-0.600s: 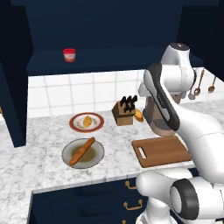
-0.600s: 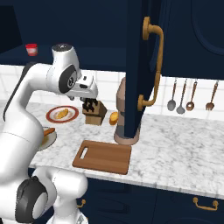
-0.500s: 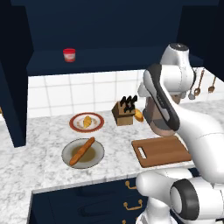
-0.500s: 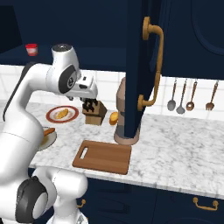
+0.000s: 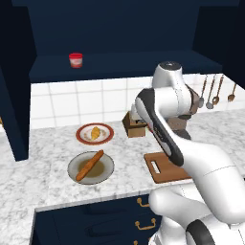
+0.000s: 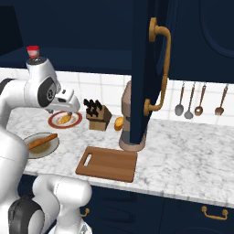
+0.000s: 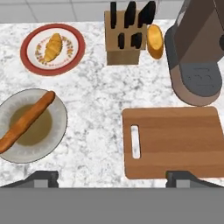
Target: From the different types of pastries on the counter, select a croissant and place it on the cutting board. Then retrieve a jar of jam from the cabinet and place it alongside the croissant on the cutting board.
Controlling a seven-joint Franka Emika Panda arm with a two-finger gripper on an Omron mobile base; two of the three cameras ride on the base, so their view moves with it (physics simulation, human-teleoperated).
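Note:
The croissant (image 7: 53,47) lies on a red-rimmed plate (image 7: 30,61), also seen from the left base (image 5: 95,133). A baguette (image 7: 26,120) rests on a grey plate (image 7: 41,131). Beside the knife block (image 7: 127,37) sits the bun (image 7: 154,41). The wooden cutting board (image 7: 173,142) lies bare on the marbled counter (image 7: 96,100), slot handle toward the plates. My gripper (image 7: 113,179) hangs high over the counter between plates and board, open, holding nothing. The red jam jar (image 5: 75,60) stands on the navy cabinet shelf (image 5: 119,67).
A brown coffee machine (image 7: 197,65) stands just behind the board. An open navy cabinet door (image 6: 141,68) with a gold handle hangs above it. Utensils (image 6: 199,98) hang on the tiled wall to the right. Navy drawers (image 5: 95,222) run below the counter.

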